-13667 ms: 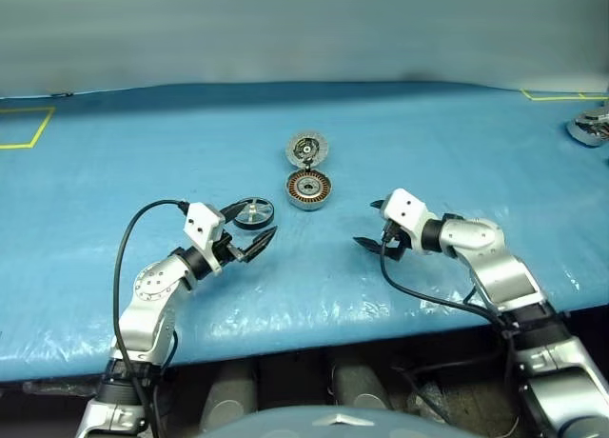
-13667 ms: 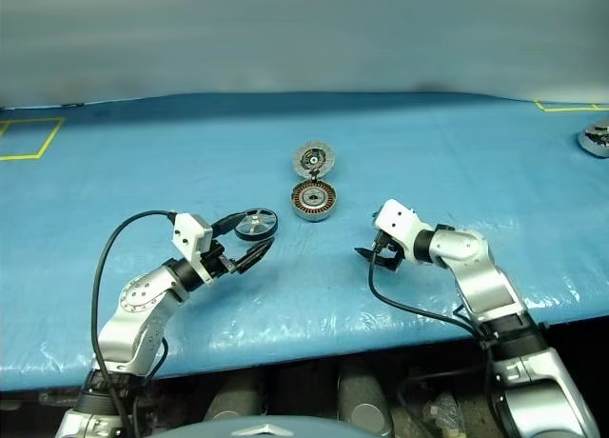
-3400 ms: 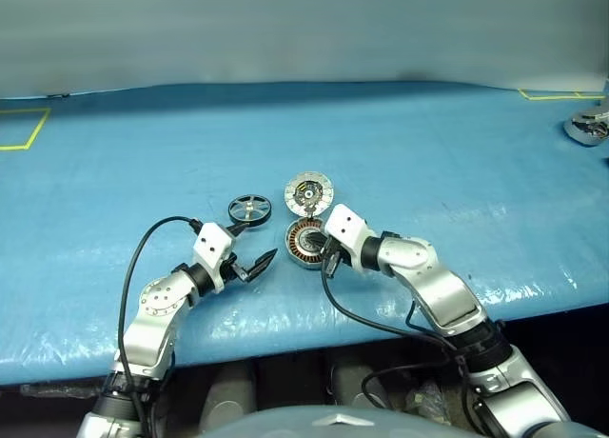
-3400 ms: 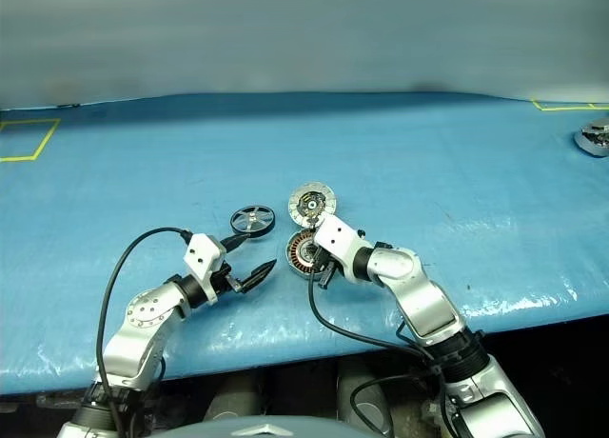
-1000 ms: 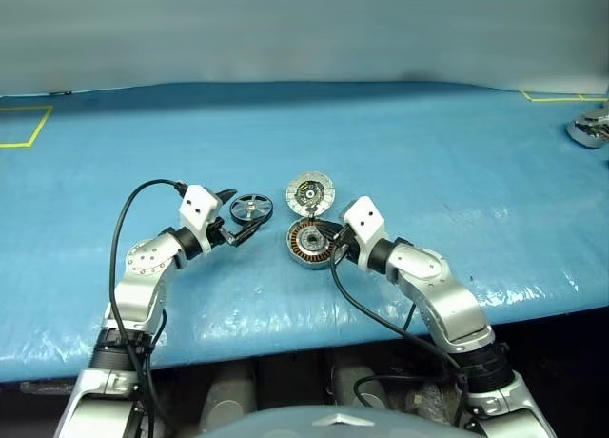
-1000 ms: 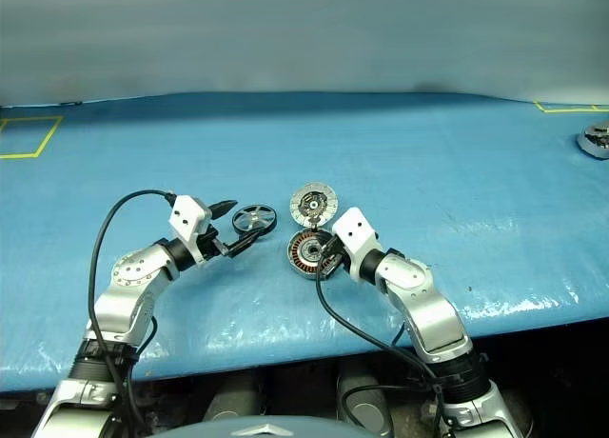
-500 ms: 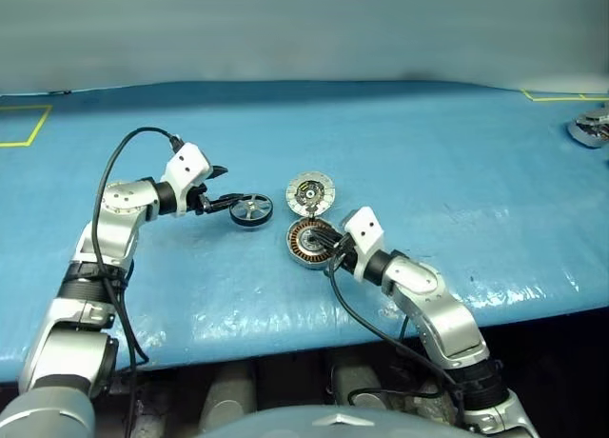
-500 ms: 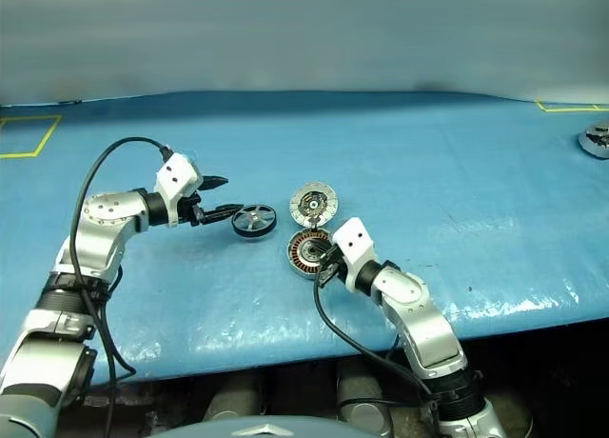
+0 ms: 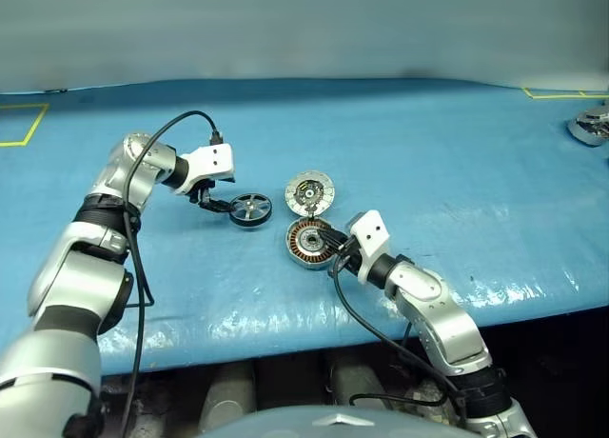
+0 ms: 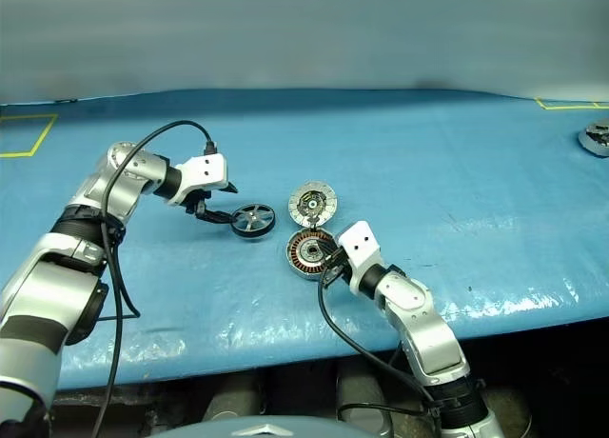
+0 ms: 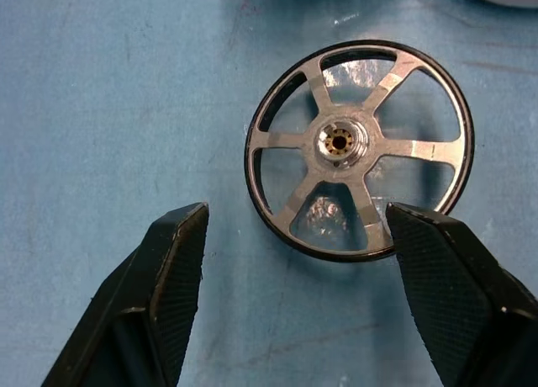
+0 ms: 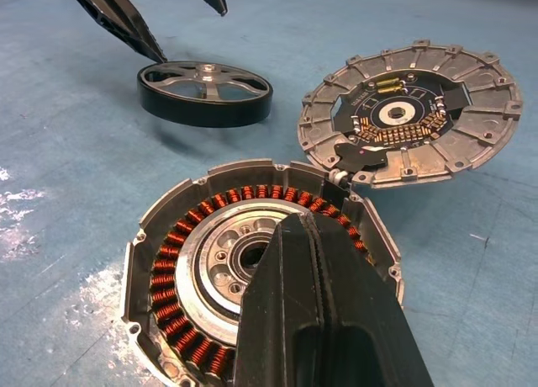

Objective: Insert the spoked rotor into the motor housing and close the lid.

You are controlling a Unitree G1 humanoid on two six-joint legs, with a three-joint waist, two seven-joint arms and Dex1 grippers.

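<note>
The spoked rotor point(image 9: 250, 209), black-rimmed with silver spokes, lies flat on the blue table, left of the other parts. My left gripper point(image 11: 294, 223) hangs open just above its left edge, pointing down, one finger at the rim point(image 11: 360, 147) and the other clear of it. The motor housing point(image 9: 309, 243), with copper windings, sits to the right of the rotor. The lid point(image 9: 309, 192) leans open at the housing's far edge, its dark centre showing point(image 12: 412, 109). My right gripper point(image 12: 296, 223) is shut with nothing in it, its tip over the inside of the housing, near the hub.
The blue sheet covers the whole table point(image 9: 428, 152), and its front edge runs close below my arms. Another metal part point(image 9: 590, 129) lies at the far right. Yellow tape marks point(image 9: 24, 129) sit at the far left and far right corners.
My left arm has lifted and swung round, so its gripper now points down over the rotor instead of lying level beside it. Its jaws narrowed slightly. The right gripper has moved to the housing.
</note>
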